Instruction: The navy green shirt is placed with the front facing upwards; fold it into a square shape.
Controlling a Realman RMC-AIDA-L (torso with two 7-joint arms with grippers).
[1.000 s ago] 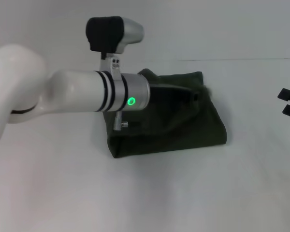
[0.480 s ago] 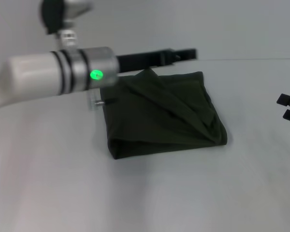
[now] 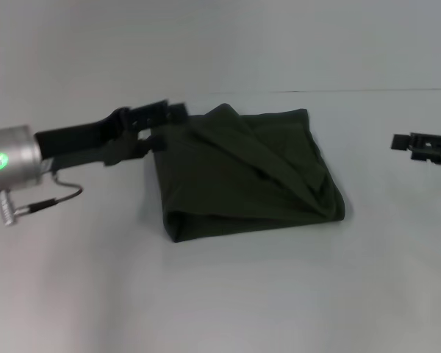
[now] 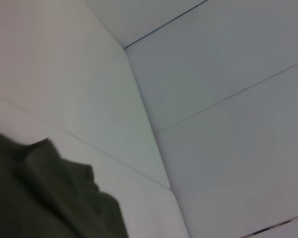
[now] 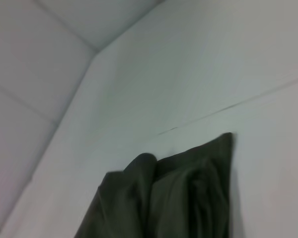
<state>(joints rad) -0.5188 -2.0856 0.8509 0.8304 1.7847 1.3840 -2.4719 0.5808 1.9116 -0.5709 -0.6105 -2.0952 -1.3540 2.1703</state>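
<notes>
I see the navy green shirt (image 3: 246,176) lying folded into a rough square on the white table, about centre and slightly toward the far side. It's dark olive, lettering hidden. Diagonal creases run from its far-left corner to the near-right corner, where layers bunch. The near-left edge is a rounded fold; the middle of the far edge humps up.

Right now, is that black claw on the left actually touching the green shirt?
Cannot tell. In the head view the left gripper sits at the navy green shirt's far left corner, with no clear gap or contact.

Left gripper (image 3: 162,125) raised; right gripper (image 3: 404,143) apart
</notes>
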